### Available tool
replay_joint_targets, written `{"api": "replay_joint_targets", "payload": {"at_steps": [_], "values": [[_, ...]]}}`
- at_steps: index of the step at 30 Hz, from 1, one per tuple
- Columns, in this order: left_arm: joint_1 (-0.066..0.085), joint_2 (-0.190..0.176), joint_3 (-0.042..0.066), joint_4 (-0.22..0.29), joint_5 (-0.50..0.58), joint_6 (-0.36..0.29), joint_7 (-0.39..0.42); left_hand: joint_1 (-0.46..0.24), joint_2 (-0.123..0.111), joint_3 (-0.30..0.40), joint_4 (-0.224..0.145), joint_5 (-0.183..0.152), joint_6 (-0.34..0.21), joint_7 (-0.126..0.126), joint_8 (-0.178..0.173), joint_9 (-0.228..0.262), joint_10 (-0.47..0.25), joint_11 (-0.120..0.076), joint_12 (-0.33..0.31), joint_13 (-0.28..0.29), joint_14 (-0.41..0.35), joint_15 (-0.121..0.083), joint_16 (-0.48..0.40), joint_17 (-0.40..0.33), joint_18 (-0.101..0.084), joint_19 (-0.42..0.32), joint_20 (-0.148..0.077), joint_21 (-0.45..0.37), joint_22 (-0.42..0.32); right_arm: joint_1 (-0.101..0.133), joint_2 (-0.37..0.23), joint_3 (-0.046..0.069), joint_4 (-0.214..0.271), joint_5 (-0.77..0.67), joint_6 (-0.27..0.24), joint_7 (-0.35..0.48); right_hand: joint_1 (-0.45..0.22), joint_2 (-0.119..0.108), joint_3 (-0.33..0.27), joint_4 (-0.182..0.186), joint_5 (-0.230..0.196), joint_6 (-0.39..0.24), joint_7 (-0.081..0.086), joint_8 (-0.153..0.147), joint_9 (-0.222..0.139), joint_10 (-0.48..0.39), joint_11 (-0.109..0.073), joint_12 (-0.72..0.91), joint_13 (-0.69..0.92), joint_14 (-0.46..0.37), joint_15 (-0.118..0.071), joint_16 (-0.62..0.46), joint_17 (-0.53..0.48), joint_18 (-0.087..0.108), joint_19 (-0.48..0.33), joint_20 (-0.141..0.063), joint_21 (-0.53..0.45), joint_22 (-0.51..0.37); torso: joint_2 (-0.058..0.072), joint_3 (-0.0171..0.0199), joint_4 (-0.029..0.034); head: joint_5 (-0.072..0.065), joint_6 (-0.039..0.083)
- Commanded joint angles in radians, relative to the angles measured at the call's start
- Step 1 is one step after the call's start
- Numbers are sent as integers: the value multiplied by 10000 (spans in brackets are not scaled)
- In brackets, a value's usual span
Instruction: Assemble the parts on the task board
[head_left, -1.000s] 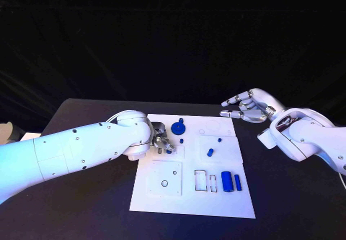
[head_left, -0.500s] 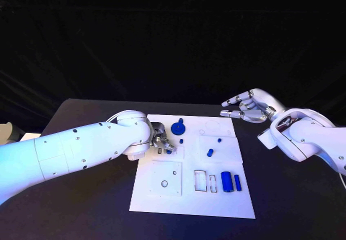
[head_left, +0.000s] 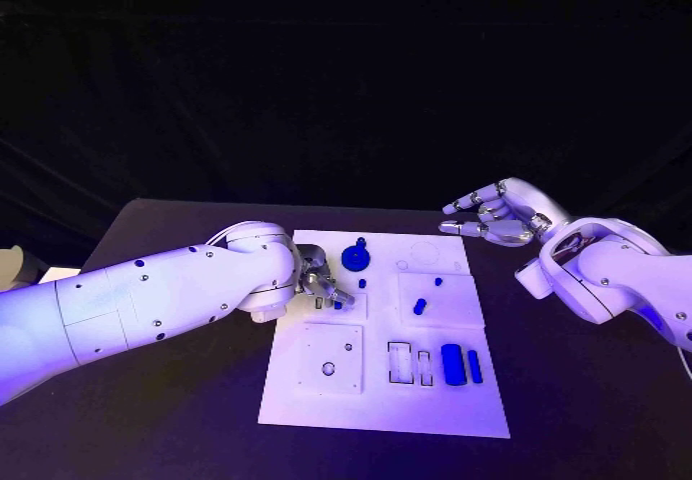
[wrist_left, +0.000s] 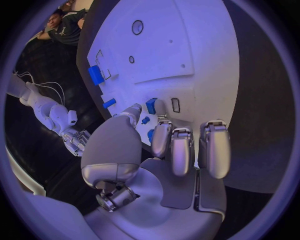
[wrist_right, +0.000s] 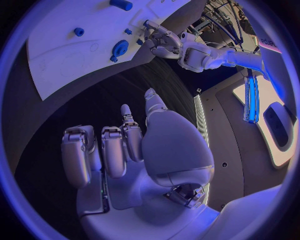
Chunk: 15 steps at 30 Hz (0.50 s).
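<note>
While the white rectangular task board (head_left: 384, 400) lies flat on the black bench (head_left: 173, 430) in the lower middle of the frame, its nearest blue parts, a thick blue cylinder (head_left: 453, 364) and a slimmer blue bar (head_left: 473, 366), lie side by side at the lower right, just beside two empty rectangular slots (head_left: 411, 362). Left of them sits a raised white square plate (head_left: 332, 357) with small holes. Farther up, a short blue peg (head_left: 420, 306) lies near the board's centre.

At the board's left edge, mid-frame, the left hand (head_left: 320, 285) hovers low over the board, its fingers curled downward with their tips close to a small blue block (wrist_left: 150, 105). In the left wrist view the block seems to sit on the board, not in the fingers, so I judge the hand closed around nothing now; the step looks like a release of that piece. The next move calls for lifting clear without nudging neighbours.

Farther back, a round blue gear-like disc (head_left: 356, 259) rests near the far edge. Beyond the upper right corner, the right hand (head_left: 495, 217) hangs above the bench, fingers loosely apart and empty.

Compared with a second ago, the left hand has shifted only slightly near the block, and the right hand is unchanged.
</note>
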Motion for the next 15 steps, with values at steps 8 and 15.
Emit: {"api": "replay_joint_targets", "payload": {"at_steps": [8,15], "values": [[19,-256,326,315,582,-659,104,178,194,-612,238,-96,-52,49,-71,15,-81,34,-189,-211,1054,-38,31,2631,-167,704,-49,-45,1615,-12,40,-5,-78,-3,144,81,-91,-17,-50,8,66,44,-18,25,13,134,14,-42,1538,793,-3,-49,1611,113,649,-7,-41,1922,3,11,-3,12,23],[237,-469,600,205,894,182,92,715,339,-1041,157,-68,-632,283,-486,-184,-370,227,-544,-601,1054,98,31,2631,-96,579,57,-262,1287,-35,55,-19,-132,10,157,77,-110,-10,-77,25,66,45,-19,26,14,130,14,-53,1532,789,-4,-59,1596,118,638,-7,-53,1902,-3,15,8,-6,28]]}}
